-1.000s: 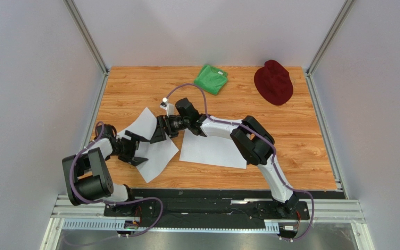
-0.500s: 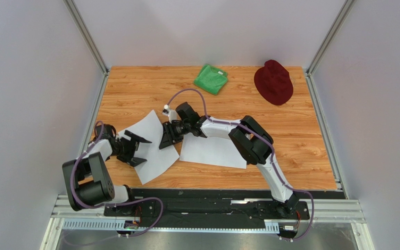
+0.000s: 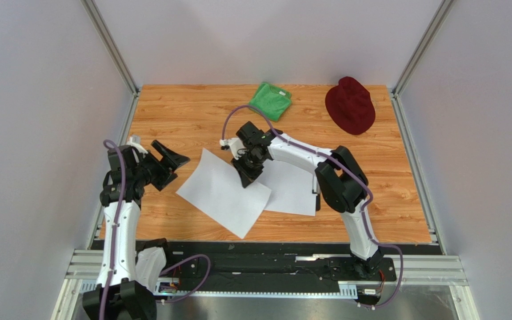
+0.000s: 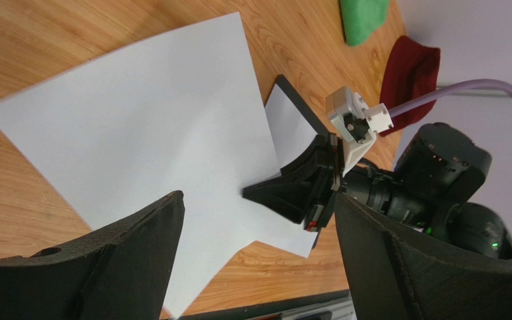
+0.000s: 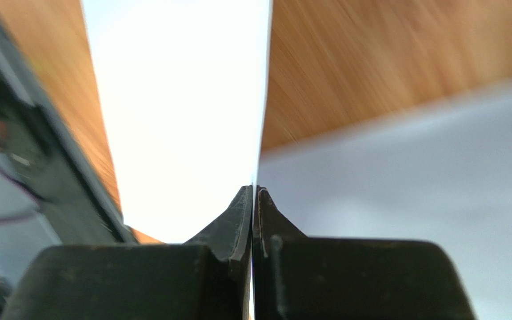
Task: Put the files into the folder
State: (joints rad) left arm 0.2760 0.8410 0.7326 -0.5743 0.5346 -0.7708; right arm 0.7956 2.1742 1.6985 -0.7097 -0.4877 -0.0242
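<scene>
One white file sheet (image 3: 224, 193) lies slanted at mid-table. My right gripper (image 3: 246, 175) is shut on its right corner. The right wrist view shows the jaws pressed together on that sheet's thin edge (image 5: 254, 190), and the sheet (image 5: 178, 100) spreads away to the left. A second file sheet (image 3: 293, 190) lies to the right, partly under the first. It covers the black folder, of which only a dark edge (image 3: 317, 202) shows. My left gripper (image 3: 166, 160) hangs open above the table, left of the sheets, with nothing in it. From it I see the sheet (image 4: 145, 113) and the folder's edge (image 4: 297, 105).
A green cloth (image 3: 270, 100) lies at the back centre and a dark red hat (image 3: 350, 105) at the back right. Metal rails run along both table sides. The black base rail (image 3: 265, 257) crosses the near edge.
My right gripper shut on the left sheet's corner and the sheet moved right, onto the second sheet. My left arm rose off the sheet.
</scene>
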